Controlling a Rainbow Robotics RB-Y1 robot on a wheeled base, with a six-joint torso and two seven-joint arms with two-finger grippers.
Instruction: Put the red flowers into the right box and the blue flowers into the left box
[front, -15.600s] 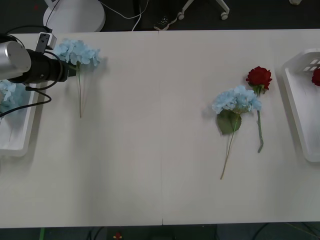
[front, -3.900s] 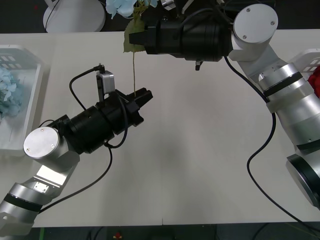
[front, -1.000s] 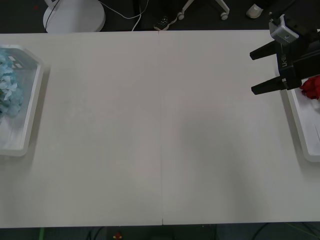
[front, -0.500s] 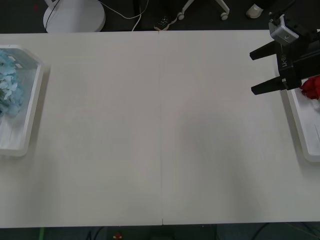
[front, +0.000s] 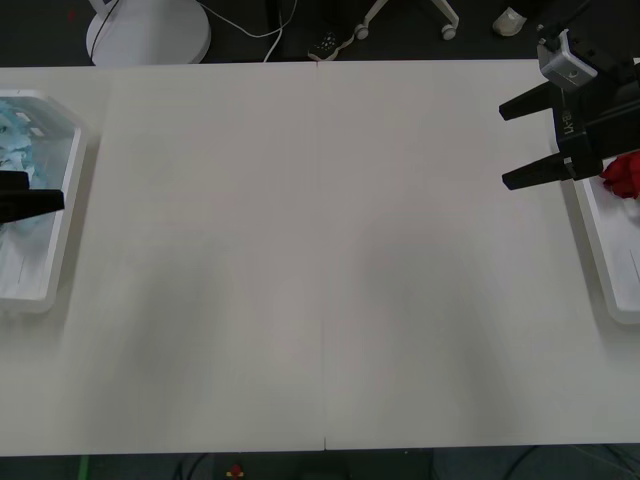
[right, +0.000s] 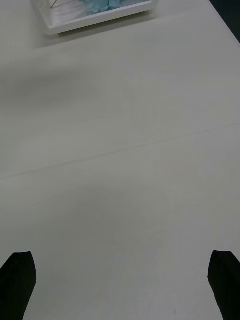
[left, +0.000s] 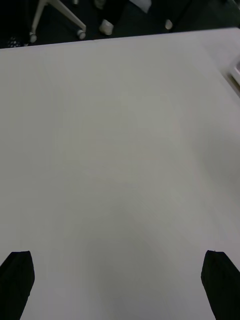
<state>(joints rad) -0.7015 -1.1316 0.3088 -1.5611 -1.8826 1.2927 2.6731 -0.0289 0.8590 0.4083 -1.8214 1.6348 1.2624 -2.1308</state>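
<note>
While the white table (front: 320, 260) runs bare across its middle before a dark floor with chair legs (front: 405, 18), the left box (front: 60, 215) holds blue flowers (front: 18, 130) at its left edge. At the right edge, the right gripper (front: 518, 143) hangs wide open and empty beside the right box (front: 600, 250) with red flowers (front: 624, 175); the left gripper (left: 117, 280) is also open, empty.

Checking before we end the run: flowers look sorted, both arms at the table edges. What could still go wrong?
1. The right gripper, fingers open, sits beside the right box close to the red flowers; pulling back could bump the rim.
2. The left gripper's finger lies over the left box near the blue flowers; retracting might snag petals.
</note>
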